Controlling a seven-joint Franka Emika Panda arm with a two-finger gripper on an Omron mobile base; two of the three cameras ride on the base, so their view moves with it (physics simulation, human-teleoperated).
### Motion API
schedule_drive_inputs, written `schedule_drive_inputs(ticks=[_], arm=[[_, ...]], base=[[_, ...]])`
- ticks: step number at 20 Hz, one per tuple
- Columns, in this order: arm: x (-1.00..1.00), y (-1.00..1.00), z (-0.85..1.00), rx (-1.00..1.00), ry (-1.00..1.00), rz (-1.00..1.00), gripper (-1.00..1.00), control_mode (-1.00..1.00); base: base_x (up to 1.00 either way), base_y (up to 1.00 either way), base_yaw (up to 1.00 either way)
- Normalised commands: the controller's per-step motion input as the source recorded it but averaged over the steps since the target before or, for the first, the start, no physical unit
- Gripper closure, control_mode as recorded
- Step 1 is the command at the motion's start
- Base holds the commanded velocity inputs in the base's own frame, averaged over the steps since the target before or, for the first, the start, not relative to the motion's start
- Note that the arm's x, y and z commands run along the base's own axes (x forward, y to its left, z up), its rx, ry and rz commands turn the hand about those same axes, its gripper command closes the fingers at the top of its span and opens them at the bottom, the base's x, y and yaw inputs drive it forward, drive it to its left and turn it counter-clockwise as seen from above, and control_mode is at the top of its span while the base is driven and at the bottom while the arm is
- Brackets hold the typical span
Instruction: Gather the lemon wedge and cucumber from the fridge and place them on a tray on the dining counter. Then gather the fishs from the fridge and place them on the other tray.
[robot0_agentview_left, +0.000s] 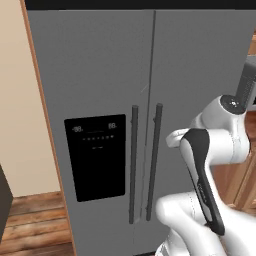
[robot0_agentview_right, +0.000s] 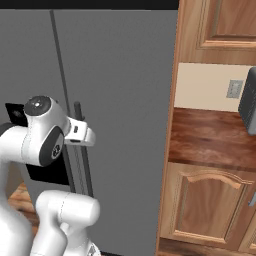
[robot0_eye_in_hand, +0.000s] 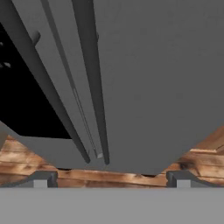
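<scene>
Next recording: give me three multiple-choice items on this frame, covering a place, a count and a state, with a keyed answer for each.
1. Where is the black dispenser panel?
A. left fridge door
B. right fridge door
C. wooden cabinet

2. How many vertical handles are on the fridge?
A. one
B. two
C. four

3. The fridge doors are:
A. both closed
B. left open
C. right open

Answers: 1 A, it sits left of the door seam; 2 B, left handle and right handle flank the seam; 3 A, both fronts lie flush.
</scene>
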Motion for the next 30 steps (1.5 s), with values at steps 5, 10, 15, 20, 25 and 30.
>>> schedule_drive_inputs(ticks=[5, 10, 15, 20, 25, 30], arm=[[-0.03, 0.0, -0.15, 0.0, 0.0, 0.0, -1.0, -1.0], [0.0, 0.0, -0.08, 0.0, 0.0, 0.0, -1.0, -1.0], [0.0, 0.0, -0.06, 0.0, 0.0, 0.0, -1.0, 1.0], [0.0, 0.0, 0.0, 0.0, 0.0, 0.0, -1.0, 1.0], [0.0, 0.0, 0.0, 0.0, 0.0, 0.0, -1.0, 1.0], [0.0, 0.0, 0.0, 0.0, 0.0, 0.0, -1.0, 1.0]], base=[[0.0, 0.0, 0.0], [0.0, 0.0, 0.0], [0.0, 0.0, 0.0], [-0.09, 0.0, 0.0], [-0.38, 0.0, 0.0], [-0.52, 0.08, 0.0]])
